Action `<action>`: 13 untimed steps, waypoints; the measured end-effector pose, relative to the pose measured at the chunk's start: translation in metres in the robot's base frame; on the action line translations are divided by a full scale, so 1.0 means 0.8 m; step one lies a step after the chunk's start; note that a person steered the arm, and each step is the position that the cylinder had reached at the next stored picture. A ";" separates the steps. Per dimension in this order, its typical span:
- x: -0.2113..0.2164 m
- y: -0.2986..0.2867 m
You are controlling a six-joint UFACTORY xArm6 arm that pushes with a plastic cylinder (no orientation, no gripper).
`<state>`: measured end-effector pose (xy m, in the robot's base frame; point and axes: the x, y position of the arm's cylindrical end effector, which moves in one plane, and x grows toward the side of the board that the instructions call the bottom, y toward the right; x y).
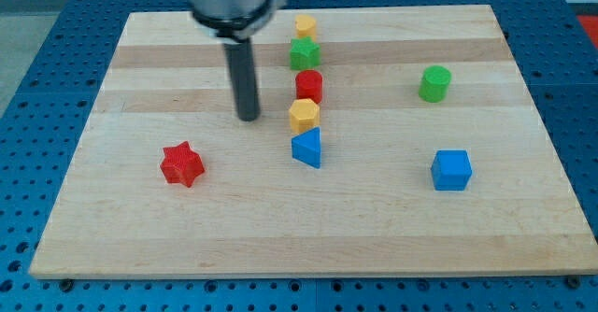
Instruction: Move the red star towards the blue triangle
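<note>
A pale wooden board (392, 228) lies on a blue perforated bench (37, 32). The red star (181, 164) sits toward the view's left, below and left of my tip (248, 118), apart from it. The blue triangle (307, 148) lies right of both. The rod has no jaws and holds nothing.

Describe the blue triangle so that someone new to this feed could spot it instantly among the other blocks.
Find the wooden board and the column of blocks running down its middle from the view's top. The blue triangle is the lowest in that column, right under the yellow block. It is the column's only blue piece; the other blue one, the blue cube, sits alone far towards the view's right.
</note>
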<state>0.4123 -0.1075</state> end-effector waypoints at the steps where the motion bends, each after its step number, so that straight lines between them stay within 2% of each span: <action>1: 0.000 -0.075; 2: 0.000 -0.139; 3: 0.058 -0.145; 4: 0.077 -0.143; 5: 0.077 -0.122; 8: 0.099 0.004; 9: 0.094 0.019; 10: 0.054 -0.026; 11: 0.042 -0.096; 12: 0.106 -0.127; 13: 0.151 -0.079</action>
<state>0.5332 -0.1711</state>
